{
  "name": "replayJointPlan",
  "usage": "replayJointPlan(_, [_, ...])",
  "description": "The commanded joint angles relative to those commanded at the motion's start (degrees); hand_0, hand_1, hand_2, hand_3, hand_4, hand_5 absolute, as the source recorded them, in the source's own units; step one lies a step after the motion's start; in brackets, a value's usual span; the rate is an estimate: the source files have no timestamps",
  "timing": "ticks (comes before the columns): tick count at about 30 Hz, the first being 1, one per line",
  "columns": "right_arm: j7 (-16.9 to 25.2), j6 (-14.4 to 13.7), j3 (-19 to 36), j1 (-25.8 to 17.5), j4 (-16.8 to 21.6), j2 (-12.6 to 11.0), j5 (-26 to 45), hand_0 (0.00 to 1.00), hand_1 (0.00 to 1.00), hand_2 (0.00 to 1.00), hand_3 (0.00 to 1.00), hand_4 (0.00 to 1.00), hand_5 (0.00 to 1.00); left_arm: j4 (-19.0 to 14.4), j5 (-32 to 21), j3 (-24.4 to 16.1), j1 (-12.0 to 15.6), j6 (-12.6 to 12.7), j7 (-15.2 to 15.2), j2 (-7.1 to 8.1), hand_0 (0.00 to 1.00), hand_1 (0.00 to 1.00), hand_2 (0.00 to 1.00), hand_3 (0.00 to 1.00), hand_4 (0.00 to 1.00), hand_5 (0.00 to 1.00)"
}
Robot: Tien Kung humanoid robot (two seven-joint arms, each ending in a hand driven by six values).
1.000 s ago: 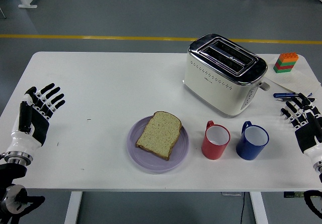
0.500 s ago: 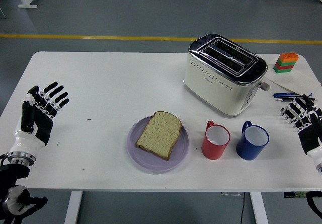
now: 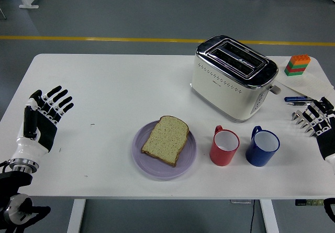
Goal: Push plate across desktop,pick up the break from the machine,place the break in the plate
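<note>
A slice of bread is lying on the purple plate, near-left of the toaster. Both hands are empty with fingers spread: the left hand creeping inward, the right hand withdrawing rightward. The task is looking finished.

The right black-and-white five-fingered hand is cut off by the picture's 3 o'clock edge, so only its fingers and part of the palm show. The left arm leaves the frame at the 8 o'clock corner below the left black-and-white hand. The slice of brown bread hides the middle of the round lilac plate. The slots of the cream and chrome toaster are too dark to see into. Dark pens at 3 o'clock are partly behind the right hand's fingers. The white worktop hides its own legs except for stubs at 6 o'clock.
</note>
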Motion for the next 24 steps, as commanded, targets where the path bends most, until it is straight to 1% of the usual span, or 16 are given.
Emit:
replayJointPlan(7, [-0.09,-0.2,-0.29,0.55,0.23,-0.02,0.15,0.756,0.718,0.721,0.683,0.539,0.338,0.13,-0.3,-0.11,-0.44,0.78,0.05,-0.27,0.775,0.765,0.778,0.731,0.547,0.998])
replayJointPlan(17, [-0.18,-0.38,-0.18,0.38,0.42,0.22,-0.25,0.753,0.717,0.719,0.684,0.539,0.335,-0.05,-0.31,-0.52,-1.25,1.0,-0.1,-0.67,0.774,0.762,0.772,0.729,0.544,0.998])
replayJointPlan(21, [-0.19,-0.56,-0.22,0.46,0.35,0.32,-0.78,0.754,0.715,0.718,0.683,0.538,0.332,-0.01,-0.62,-0.24,-1.19,1.66,-0.15,-0.6,0.771,0.757,0.764,0.726,0.543,0.998])
replayJointPlan(24, [-0.26,-0.75,-0.21,0.47,0.28,0.38,-0.99,0.754,0.715,0.718,0.683,0.538,0.332,0.17,-1.62,-0.12,-1.26,2.86,-0.56,-0.72,0.771,0.757,0.764,0.726,0.543,0.998])
